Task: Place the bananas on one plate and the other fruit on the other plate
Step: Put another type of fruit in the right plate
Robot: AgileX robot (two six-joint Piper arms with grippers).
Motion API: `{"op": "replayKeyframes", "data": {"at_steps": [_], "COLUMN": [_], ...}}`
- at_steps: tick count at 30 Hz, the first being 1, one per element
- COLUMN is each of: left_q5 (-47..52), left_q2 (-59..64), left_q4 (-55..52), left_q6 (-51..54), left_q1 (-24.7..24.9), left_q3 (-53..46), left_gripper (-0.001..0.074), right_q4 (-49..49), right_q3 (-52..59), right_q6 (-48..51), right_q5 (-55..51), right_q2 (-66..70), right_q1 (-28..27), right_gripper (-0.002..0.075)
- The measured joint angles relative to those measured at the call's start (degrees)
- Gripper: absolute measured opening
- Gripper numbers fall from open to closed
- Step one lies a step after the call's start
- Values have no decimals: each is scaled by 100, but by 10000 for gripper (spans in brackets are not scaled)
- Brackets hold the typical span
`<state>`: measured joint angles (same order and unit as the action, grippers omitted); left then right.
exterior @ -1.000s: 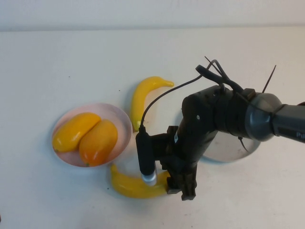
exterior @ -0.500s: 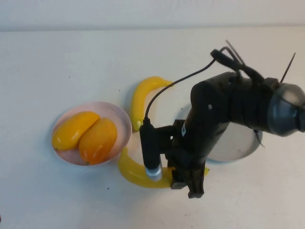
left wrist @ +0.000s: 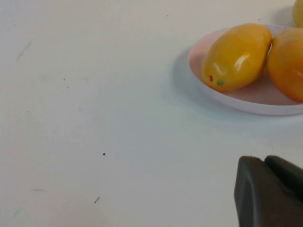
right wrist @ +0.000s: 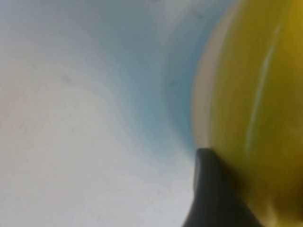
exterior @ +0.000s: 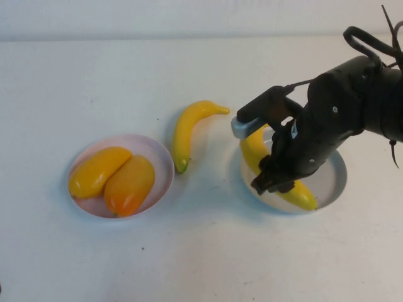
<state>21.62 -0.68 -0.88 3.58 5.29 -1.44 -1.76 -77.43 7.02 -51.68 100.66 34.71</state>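
While clamped on a banana (exterior: 277, 179) over the grey plate (exterior: 337, 179), right gripper (exterior: 272, 181) near the table's right edge; left gripper (left wrist: 270, 191), fingers unclear, by the pink plate (left wrist: 246, 100).

The right gripper (exterior: 274, 182) and arm hide the middle of one banana (exterior: 301, 195) and much of the grey-blue plate (exterior: 337, 179). Only a dark corner of the left gripper (left wrist: 270, 191) shows, cut off at the frame edge; its opening is indeterminable.

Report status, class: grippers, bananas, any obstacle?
Right gripper shut on thicker banana over grey-blue plate. Left gripper parked near pink plate. Second banana on table between plates. Nothing blocking.
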Motion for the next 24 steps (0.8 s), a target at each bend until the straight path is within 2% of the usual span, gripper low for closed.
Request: {"op": "replayKeyframes", "data": {"at_steps": [4,7,17,24], "left_q5": [0,0,0,0], "left_q2": [0,0,0,0], "left_q4": [0,0,0,0], "left_q6": [0,0,0,0], "left_q1": [0,0,0,0], "left_q3": [0,0,0,0], "left_gripper": [-4,-4,-4,-4], "right_q4": [-399,-549,-355,-303], "right_q3": [0,0,0,-158], "right_q6": [-1494,-2082,-2337,-2523], "right_q5": [329,399,331,166], "right_q2": [156,307,705,705], "right_q1": [-263,-433,-571,-571], "right_gripper": [315,315,321,461]}}
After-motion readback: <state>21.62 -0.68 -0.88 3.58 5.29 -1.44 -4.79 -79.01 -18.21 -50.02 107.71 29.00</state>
